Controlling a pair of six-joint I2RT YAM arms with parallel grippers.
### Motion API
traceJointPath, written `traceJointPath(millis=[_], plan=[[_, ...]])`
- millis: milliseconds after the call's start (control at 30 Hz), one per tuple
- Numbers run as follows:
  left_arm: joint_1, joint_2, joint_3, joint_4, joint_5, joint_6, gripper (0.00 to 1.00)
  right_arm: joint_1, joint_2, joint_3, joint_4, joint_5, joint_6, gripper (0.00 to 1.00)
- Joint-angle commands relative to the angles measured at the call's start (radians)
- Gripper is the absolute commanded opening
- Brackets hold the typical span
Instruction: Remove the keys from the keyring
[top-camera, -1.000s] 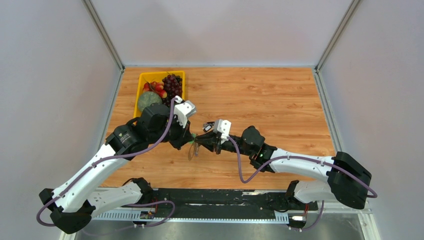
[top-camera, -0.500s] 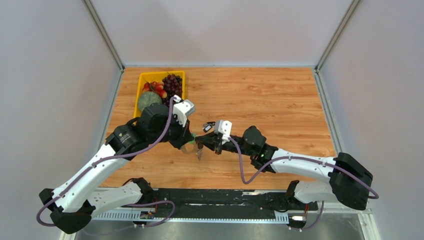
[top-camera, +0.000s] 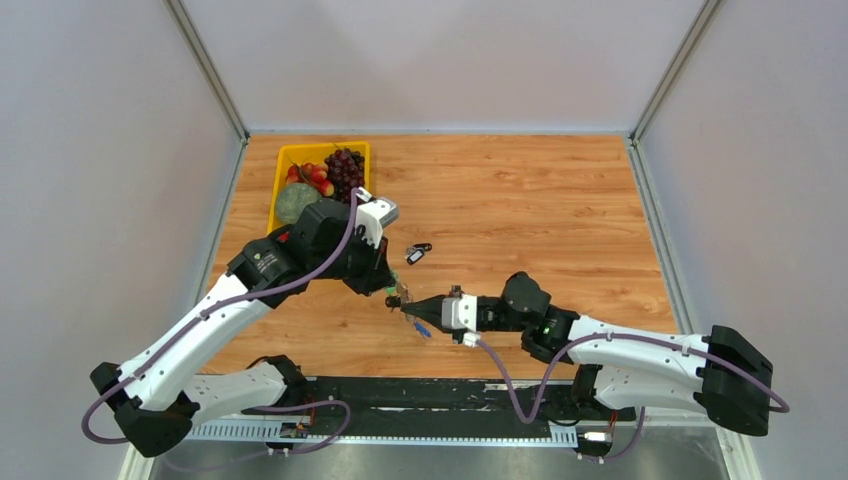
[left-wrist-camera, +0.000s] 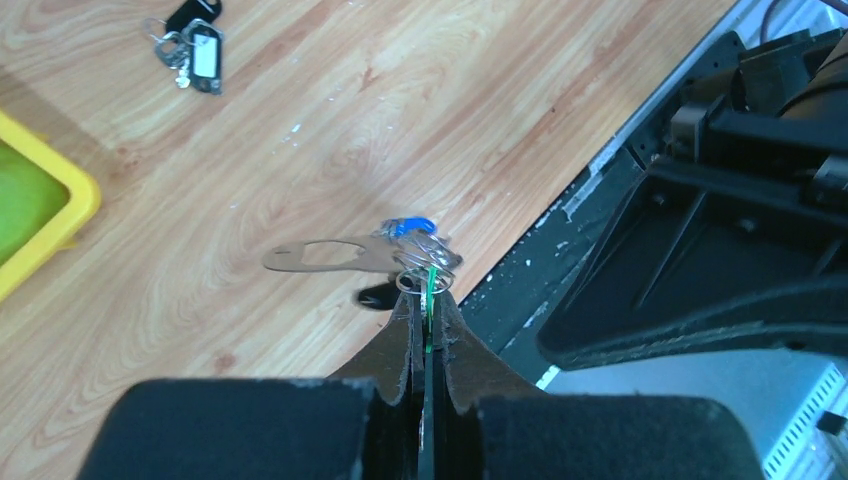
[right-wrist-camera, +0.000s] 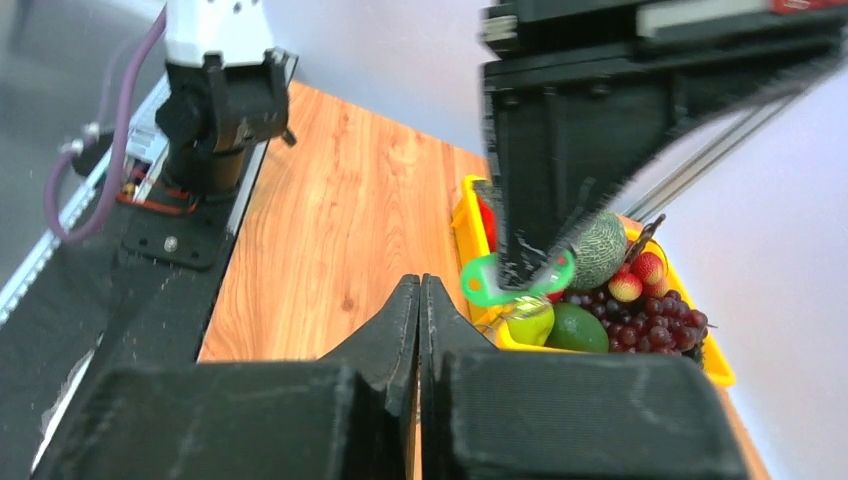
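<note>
My left gripper (top-camera: 392, 293) is shut on a green key tag (left-wrist-camera: 431, 285) and holds the bunch above the table. From the tag hang a silver wire ring (left-wrist-camera: 428, 262), a pale flat elongated keyring (left-wrist-camera: 320, 256) pointing left, and a blue tag (left-wrist-camera: 412, 224). The blue tag also shows in the top view (top-camera: 422, 329). My right gripper (top-camera: 410, 305) is shut, with nothing visible between its jaws, its tip just right of the bunch. In the right wrist view the green tag (right-wrist-camera: 485, 282) sits just beyond my right gripper (right-wrist-camera: 420, 285).
A second bunch of dark keys with a black tag (top-camera: 417, 252) lies on the wood behind the grippers and shows in the left wrist view (left-wrist-camera: 195, 45). A yellow tray (top-camera: 283, 150) of fruit stands at the back left. The black base rail (top-camera: 450, 395) runs along the near edge.
My right arm has swung toward the near edge, and its gripper now points left at the bunch from lower down. My left gripper has barely moved, still holding the green tag.
</note>
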Motion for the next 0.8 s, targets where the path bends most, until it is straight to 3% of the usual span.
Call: traceJointPath(millis=[0,100,200,500,767], plan=[[0.003,0.011,0.051,0.011,0.082,-0.031,0.0,0.07,-0.013,0.05,-0.18,0.057,-0.234,0.04],[0.003,0.008,0.055,0.008,0.079,-0.011,0.0,0.072,-0.023,0.065,-0.207,0.159,-0.142,0.25],[0.004,-0.003,0.055,0.008,0.057,0.011,0.0,0.071,-0.042,0.057,-0.175,0.203,-0.025,0.34],[0.004,-0.006,0.061,-0.002,0.069,0.032,0.0,0.024,-0.023,0.066,-0.08,0.195,0.184,0.35],[0.002,-0.012,0.057,-0.005,0.103,0.047,0.0,-0.007,0.021,0.081,-0.019,0.183,0.228,0.35]])
